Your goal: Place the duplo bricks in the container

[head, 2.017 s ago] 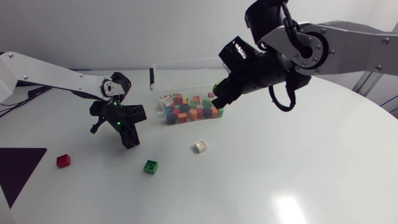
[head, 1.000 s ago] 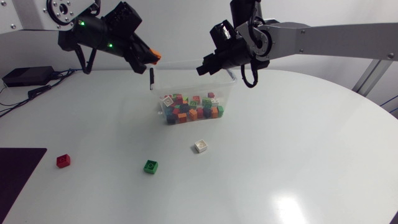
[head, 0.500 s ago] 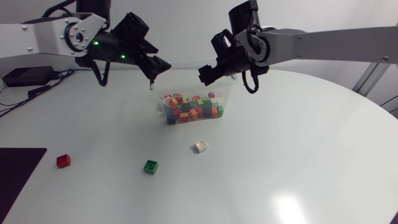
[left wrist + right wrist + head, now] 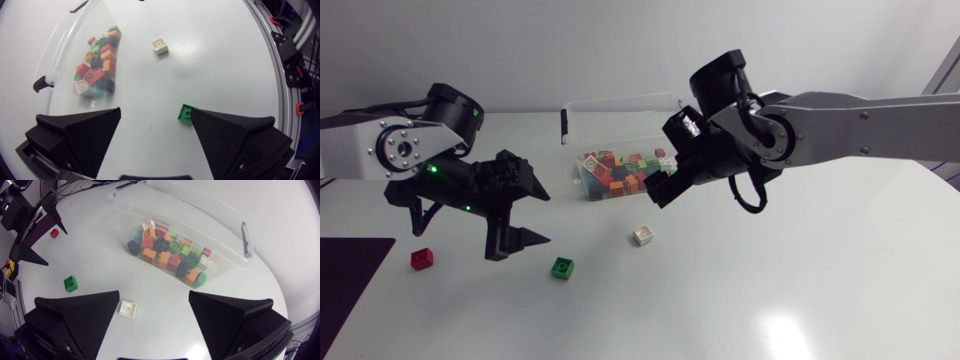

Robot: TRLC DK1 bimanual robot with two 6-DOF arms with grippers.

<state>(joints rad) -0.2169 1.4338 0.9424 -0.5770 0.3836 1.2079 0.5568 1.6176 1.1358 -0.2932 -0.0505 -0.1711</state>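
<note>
A clear container [image 4: 620, 120] at the back middle holds several coloured duplo bricks [image 4: 625, 172]. Three loose bricks lie in front of it: white [image 4: 642, 235], green [image 4: 562, 267] and red [image 4: 422, 258]. My left gripper [image 4: 525, 213] hangs open and empty above the table, between the red and green bricks. In the left wrist view the green brick [image 4: 186, 113] lies just beside one fingertip of that gripper [image 4: 156, 112]. My right gripper [image 4: 665, 188] is open and empty over the container's front right corner. Below the right gripper [image 4: 154, 295] lies the white brick [image 4: 127, 308].
The container [image 4: 220, 225] has a black clip [image 4: 563, 127] on its left rim. A dark mat [image 4: 350, 275] covers the table's front left corner. Bare white tabletop stretches across the front and right.
Both arms have come down from above the container. The left swung forward and left to near the green brick; the right dropped in front of the container. Both grippers opened; the left's orange brick is gone.
</note>
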